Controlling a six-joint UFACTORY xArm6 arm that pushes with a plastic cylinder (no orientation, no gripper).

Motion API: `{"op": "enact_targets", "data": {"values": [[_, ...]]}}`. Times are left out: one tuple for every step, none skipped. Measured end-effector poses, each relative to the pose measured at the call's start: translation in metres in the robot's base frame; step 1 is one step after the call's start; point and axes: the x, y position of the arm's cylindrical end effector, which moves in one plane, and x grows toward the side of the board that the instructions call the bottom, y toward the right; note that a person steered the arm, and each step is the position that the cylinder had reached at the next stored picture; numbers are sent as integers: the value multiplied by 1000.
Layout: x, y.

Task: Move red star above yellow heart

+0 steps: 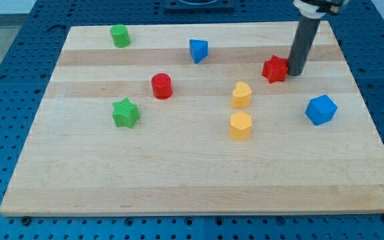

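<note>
The red star (275,69) lies on the wooden board (179,173) toward the view's upper right. My tip (295,73) stands right against the star's right side. The yellow heart (242,95) lies below and to the left of the star, near the board's middle. The dark rod rises from the tip toward the view's top.
A yellow hexagonal block (241,125) lies just below the heart. A blue cube (321,110) sits at the right. A blue triangular block (198,50), a red cylinder (161,86), a green star (126,113) and a green cylinder (119,35) lie to the left.
</note>
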Motion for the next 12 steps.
{"op": "enact_targets", "data": {"values": [[0,-10],[0,-16],[-11,-15],[-22,-15],[-22,-23],[-22,-38],[-22,-42],[-17,-42],[-9,-42],[-7,-42],[4,-42],[8,-46]]}}
